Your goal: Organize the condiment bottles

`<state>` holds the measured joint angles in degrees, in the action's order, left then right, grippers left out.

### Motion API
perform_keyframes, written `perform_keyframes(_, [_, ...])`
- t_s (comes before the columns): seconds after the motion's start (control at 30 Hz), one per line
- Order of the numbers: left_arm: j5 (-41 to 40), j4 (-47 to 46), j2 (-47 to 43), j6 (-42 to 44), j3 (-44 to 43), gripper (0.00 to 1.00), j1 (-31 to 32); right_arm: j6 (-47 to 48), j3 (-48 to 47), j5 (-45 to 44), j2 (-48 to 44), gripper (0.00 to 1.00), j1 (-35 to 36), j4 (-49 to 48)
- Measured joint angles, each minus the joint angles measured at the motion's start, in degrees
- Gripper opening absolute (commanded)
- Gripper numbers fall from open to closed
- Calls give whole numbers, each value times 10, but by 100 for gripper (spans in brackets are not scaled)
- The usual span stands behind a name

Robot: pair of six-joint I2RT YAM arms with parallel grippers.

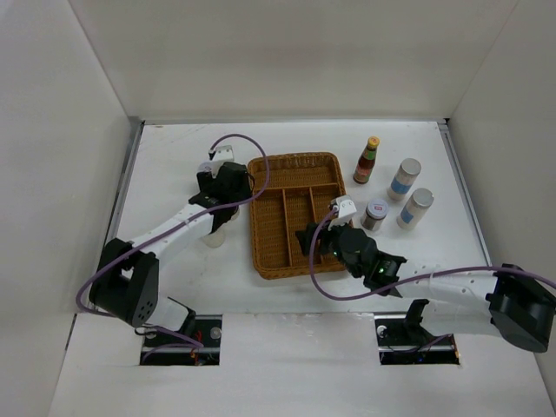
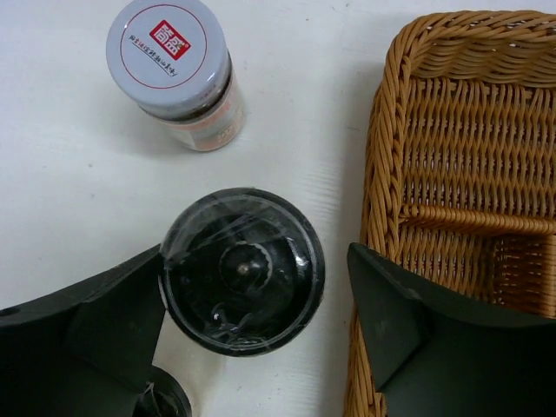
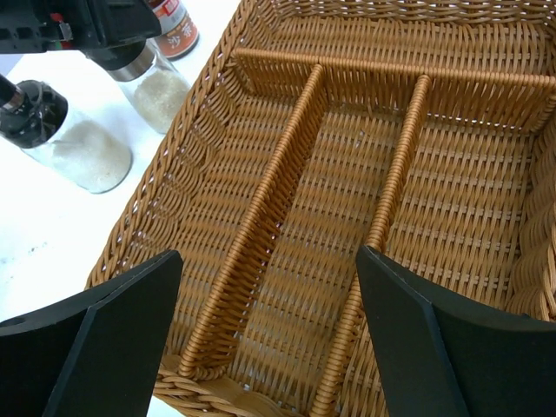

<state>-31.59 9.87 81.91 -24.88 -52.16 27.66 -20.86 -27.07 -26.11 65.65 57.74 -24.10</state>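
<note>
The left arm stretched from the near-left corner toward mid-table. Its left gripper (image 2: pixel 256 252) was closing, fingers (image 2: pixel 113 321) straddling the shaker (image 2: pixel 234 295) without clamping it. The right arm reached leftward along the near edge, the right gripper (image 3: pixel 269 254) spread wide above the wicker tray (image 1: pixel 254 217).

Seven bottles stood upright, long axes vertical:
- Toward the far-right corner: two tall white bottles (image 1: pixel 404 178) (image 1: pixel 415 208), one slim red bottle (image 1: pixel 367 161) and one short jar (image 1: pixel 375 215).
- Left of the tray: the shaker, a second jar (image 2: pixel 174 69) and one black-capped bottle (image 3: pixel 69 152).

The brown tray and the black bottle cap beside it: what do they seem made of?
The tray looks like woven wicker or rattan, matte brown: interlaced strands show. The black cap seems glossy plastic under a clear film, which creases and glints; metal cannot be ruled out.
</note>
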Motion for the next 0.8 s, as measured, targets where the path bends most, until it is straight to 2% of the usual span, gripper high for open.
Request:
perform_keyframes(0.17, [-2, -15, 1, -1, 2, 45, 0, 1, 0, 0, 1, 88, 0, 0])
perform_keyframes(0.27, [-7, -19, -1, 0, 5, 37, 1, 1, 0, 0, -1, 88, 0, 0])
perform_keyframes(0.47, [-32, -2, -57, 12, 2, 35, 29, 1, 0, 0, -19, 88, 0, 0])
perform_keyframes(0.57, [-40, 5, -83, 23, -38, 35, 49, 1, 0, 0, -26, 88, 0, -3])
perform_keyframes(0.7, [-39, -14, -66, 27, -118, 34, 68, 1, 0, 0, -27, 87, 0, -4])
perform_keyframes(0.8, [-31, -43, -14, 27, -173, 34, 73, 1, 0, 0, -28, 85, -3, -4])
